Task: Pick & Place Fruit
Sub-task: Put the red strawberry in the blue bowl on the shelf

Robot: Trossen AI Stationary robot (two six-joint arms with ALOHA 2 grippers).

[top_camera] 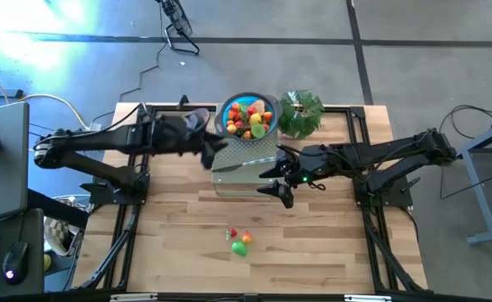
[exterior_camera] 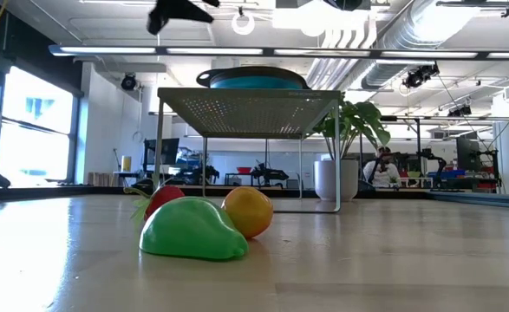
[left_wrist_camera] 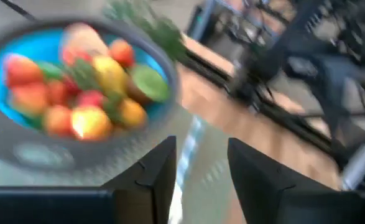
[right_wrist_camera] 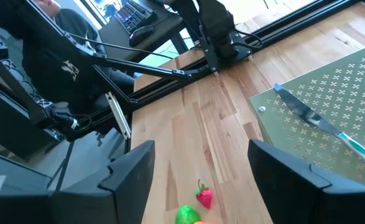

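Observation:
A blue bowl [top_camera: 248, 117] heaped with small toy fruit stands on a perforated metal rack [top_camera: 244, 166] at the table's far middle. Three more fruits lie on the table near its front: a red strawberry [right_wrist_camera: 204, 198], an orange one [exterior_camera: 248, 211] and a green one [exterior_camera: 193, 230]. My left gripper [top_camera: 216, 149] hovers over the rack's left part, just beside the bowl [left_wrist_camera: 76, 81], open with nothing between its fingers. My right gripper [top_camera: 277, 174] hangs at the rack's right edge, partly open and holding nothing, above and beyond the loose fruits.
A slim silver knife [right_wrist_camera: 313, 118] lies on the rack's top. A leafy green plant [top_camera: 300, 113] stands right of the bowl at the far edge. Bare wood lies around the three loose fruits. A person sits beyond the table's left side.

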